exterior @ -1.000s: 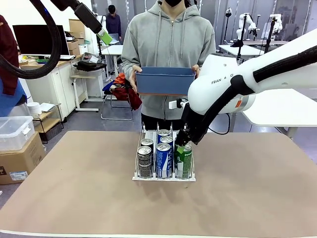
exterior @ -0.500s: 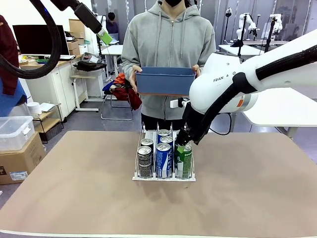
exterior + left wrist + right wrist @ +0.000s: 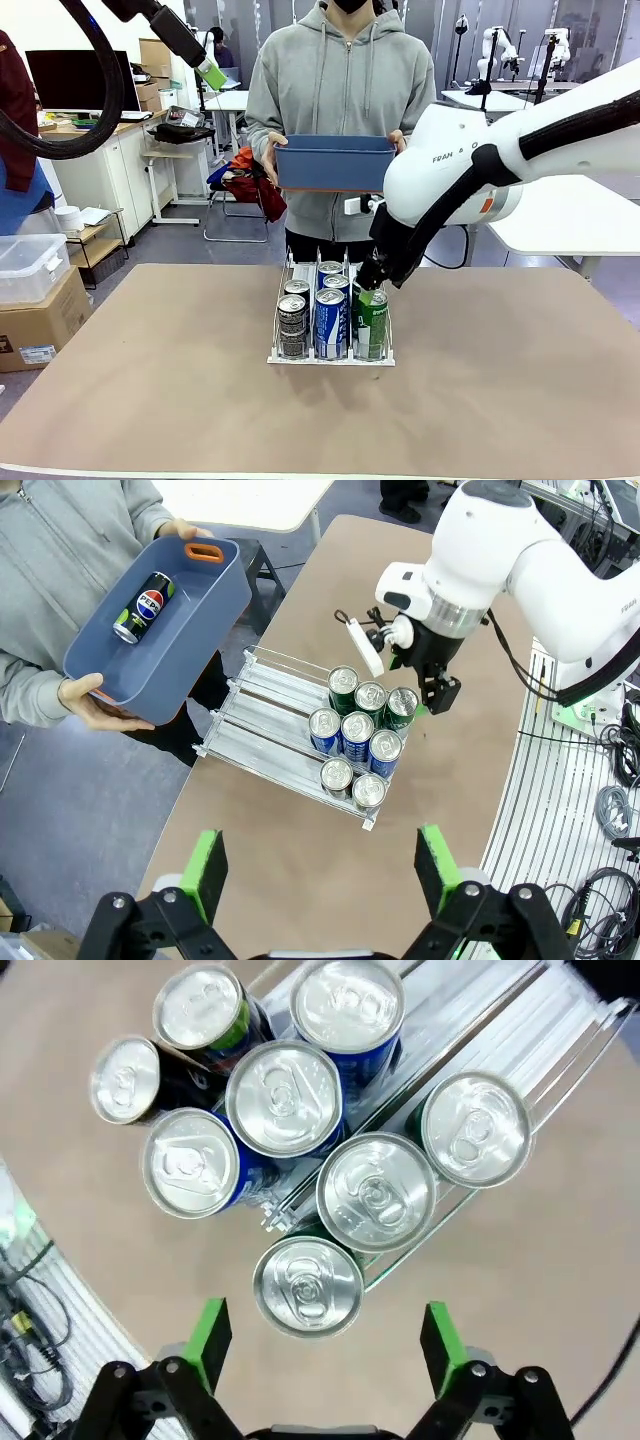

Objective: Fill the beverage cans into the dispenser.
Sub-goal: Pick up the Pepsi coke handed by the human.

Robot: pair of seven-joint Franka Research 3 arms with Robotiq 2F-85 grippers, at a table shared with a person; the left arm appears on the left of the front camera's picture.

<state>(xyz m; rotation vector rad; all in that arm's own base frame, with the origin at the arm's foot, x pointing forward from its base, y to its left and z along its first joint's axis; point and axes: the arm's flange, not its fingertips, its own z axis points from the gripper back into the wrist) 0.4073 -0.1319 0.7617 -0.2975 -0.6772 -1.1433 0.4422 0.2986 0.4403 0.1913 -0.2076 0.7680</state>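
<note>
The dispenser (image 3: 300, 268) stands mid-table with several beverage cans (image 3: 329, 322) in its three lanes: dark ones left, blue in the middle, green on the right. My right gripper (image 3: 370, 286) hovers open just above the front green can (image 3: 372, 318), touching nothing. From its wrist, that can's silver top (image 3: 307, 1286) lies between the spread green pads (image 3: 208, 1335) of the right gripper (image 3: 325, 1345). High at the far left, my left gripper (image 3: 212, 75) hangs open and empty. Its wrist view looks down on the dispenser (image 3: 262, 705), the cans (image 3: 356, 730) and the right gripper (image 3: 432, 690).
A person at the far side holds a blue tub (image 3: 333, 162) above the table's far edge. One dark can (image 3: 144, 606) lies in the tub (image 3: 190, 630). The brown tabletop (image 3: 150, 390) spreads wide on both sides of the rack. Boxes and desks stand off to the left.
The right arm has lifted slightly, drawing its open gripper up off the front green can. The left arm, person and tub have stayed put.
</note>
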